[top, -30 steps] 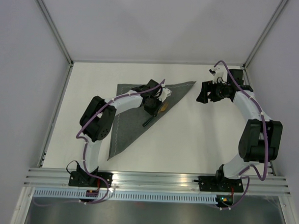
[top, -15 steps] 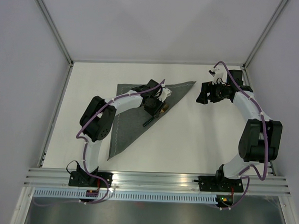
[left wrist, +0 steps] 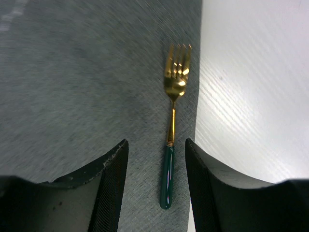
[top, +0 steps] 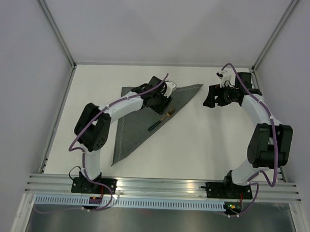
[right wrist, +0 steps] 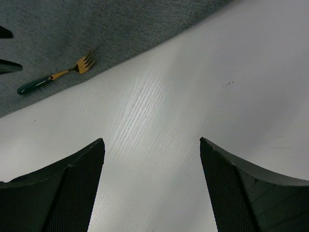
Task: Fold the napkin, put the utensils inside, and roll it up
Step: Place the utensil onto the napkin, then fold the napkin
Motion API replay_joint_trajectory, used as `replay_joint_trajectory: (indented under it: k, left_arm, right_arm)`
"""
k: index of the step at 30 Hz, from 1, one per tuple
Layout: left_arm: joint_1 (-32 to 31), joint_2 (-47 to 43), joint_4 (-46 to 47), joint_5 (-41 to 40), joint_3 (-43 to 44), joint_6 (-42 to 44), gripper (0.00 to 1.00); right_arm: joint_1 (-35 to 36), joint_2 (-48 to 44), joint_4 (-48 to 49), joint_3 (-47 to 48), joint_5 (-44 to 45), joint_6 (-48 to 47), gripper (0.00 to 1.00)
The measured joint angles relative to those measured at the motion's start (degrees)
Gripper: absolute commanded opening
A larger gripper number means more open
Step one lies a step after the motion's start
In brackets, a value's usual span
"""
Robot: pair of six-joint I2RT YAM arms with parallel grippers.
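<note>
The dark grey napkin [top: 137, 115] lies folded into a triangle on the white table, its long edge running diagonally. A fork [top: 160, 121] with a gold head and dark green handle rests on the napkin right along that edge; it is the only utensil in view. In the left wrist view the fork [left wrist: 171, 140] lies free on the napkin [left wrist: 87, 82], its handle end between the fingers of my open left gripper [left wrist: 155, 145], untouched. From above, the left gripper [top: 163, 103] hovers just beyond the fork. My right gripper [top: 211, 96] stands open and empty to the right of the napkin's corner.
The right wrist view shows bare white table [right wrist: 193, 87] under the open right gripper [right wrist: 150, 140], with the napkin [right wrist: 106, 24] and fork [right wrist: 55, 77] at upper left. Grey walls and a metal frame [top: 63, 46] enclose the table.
My left gripper has opened and let go of the fork, then drawn back toward the far side. The fork now lies on the napkin. The right arm has not moved.
</note>
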Motion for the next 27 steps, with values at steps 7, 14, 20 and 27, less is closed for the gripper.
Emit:
replay_joint_trajectory:
  k: [7, 14, 20, 27]
  left_arm:
    - [0.96, -17.22, 3.21, -13.86, -5.18, -9.84, 0.61]
    - [7.69, -41.92, -3.5, -25.51, -6.91, -25.7, 0.65]
    - [7.13, -55.32, -10.49, -29.81, -5.84, -33.11, 0.67]
    - [7.13, -56.89, -16.5, -31.17, -5.84, -36.61, 0.68]
  right_arm:
    - [7.08, -2.58, 3.89, -2.84, 3.17, 1.09, 0.83]
    - [32.39, -8.33, 12.07, -7.96, 8.96, 3.58, 0.78]
    - [51.34, -9.6, 21.03, -11.61, 16.85, 4.39, 0.75]
    - [70.29, -2.8, 30.38, -13.0, 25.0, 1.14, 0.72]
